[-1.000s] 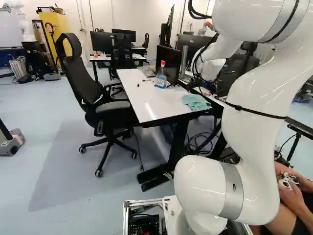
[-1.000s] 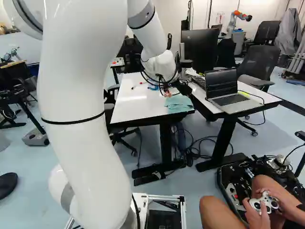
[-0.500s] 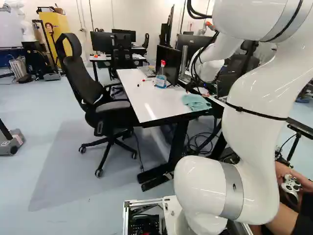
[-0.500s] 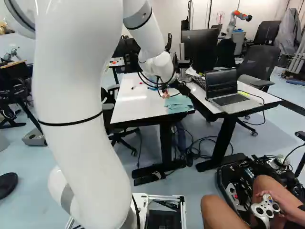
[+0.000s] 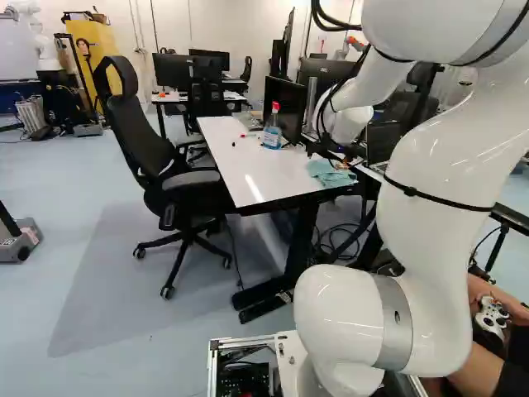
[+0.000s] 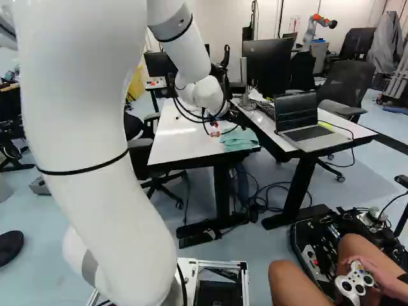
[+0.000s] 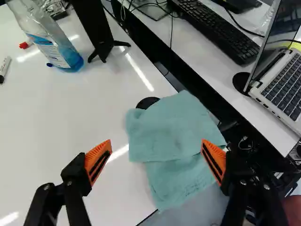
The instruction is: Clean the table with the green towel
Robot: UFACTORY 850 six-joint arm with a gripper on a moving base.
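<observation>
Two fingers [image 7: 98,160] of the black gripper [image 7: 156,147] are held well apart, with nothing gripped between them. Between and ahead of them, the green towel [image 7: 171,129] is seen lying in loose folds at the corner of the white table [image 7: 70,113], close to the gap before the desk with the laptop [image 7: 284,80]. The step in hand is judged to be the picking up of the towel. For a sound hold, the gripper should be centred over the thicker folded part, lowered straight until the cloth is met by both pads, and closed only then, so that several layers are caught. Too deep a descent could press the fingertips into the tabletop; too shallow a pinch could let the cloth slip away. The spray bottle [image 7: 51,42] is best kept clear of the later wiping. How much cloth is borne by the table and how much is hung past its edge cannot be told, since the corner is covered. The black disc [image 7: 147,102] is partly hidden by the towel. The height left beneath the fingertips is hard to judge, and in the right base view the gripper is visible with cables [image 6: 205,120] looping around it.
</observation>
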